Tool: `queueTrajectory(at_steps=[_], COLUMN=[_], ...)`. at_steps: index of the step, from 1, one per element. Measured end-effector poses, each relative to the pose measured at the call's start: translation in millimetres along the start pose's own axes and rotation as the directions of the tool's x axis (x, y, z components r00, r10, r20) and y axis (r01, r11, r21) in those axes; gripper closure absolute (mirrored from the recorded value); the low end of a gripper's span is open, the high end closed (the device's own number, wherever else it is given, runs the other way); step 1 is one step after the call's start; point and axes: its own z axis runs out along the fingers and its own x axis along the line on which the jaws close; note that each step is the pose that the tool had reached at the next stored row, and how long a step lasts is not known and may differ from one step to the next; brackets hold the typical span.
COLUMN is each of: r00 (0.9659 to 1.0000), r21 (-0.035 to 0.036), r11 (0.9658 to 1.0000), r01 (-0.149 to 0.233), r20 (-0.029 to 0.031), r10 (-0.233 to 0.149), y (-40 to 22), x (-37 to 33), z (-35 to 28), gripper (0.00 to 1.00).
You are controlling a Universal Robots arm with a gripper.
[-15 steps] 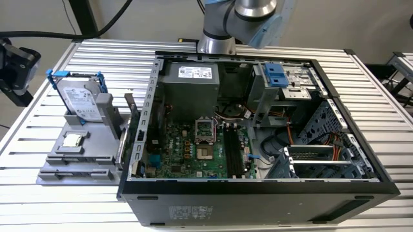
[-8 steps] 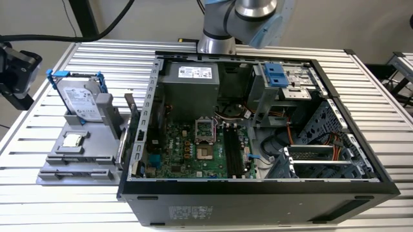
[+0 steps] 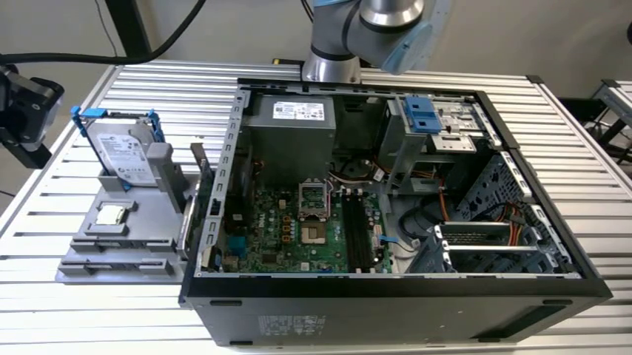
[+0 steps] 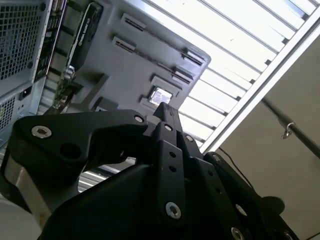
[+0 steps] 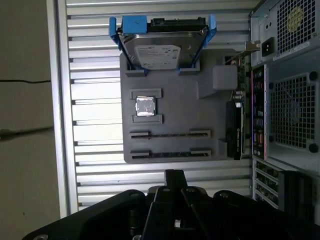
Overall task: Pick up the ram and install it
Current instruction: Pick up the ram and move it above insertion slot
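Observation:
Two thin dark sticks stand on edge in the slots of the grey holder (image 5: 175, 107); they look like the ram (image 5: 170, 134), with the second stick (image 5: 170, 152) beside it. My gripper (image 5: 173, 176) hangs above the slatted table just off the holder's slotted end, apart from both sticks. Its fingers meet at one tip with nothing between them, as the second wrist view shows for the gripper (image 4: 164, 109) too. In the exterior view the gripper (image 3: 29, 148) is at the far left, left of the holder (image 3: 118, 237). The black memory slots (image 3: 357, 233) lie on the motherboard inside the open case.
On the holder stand a hard drive in a blue bracket (image 5: 160, 47) and a small square silver processor (image 5: 145, 106), with an expansion card (image 5: 235, 130) along its case side. The open computer case (image 3: 395, 288) fills the table's middle. The table edge (image 5: 57, 125) runs close by.

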Motion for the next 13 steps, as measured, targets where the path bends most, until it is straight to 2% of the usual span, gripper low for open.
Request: queueTrajectory(at_steps=[13], r00=[1.0], r21=[-0.0022], r11=[1.0], r01=[0.0], r20=[0.0], r10=[0.0], y=[0.1], x=[0.0], z=[0.1], gripper=[1.0])
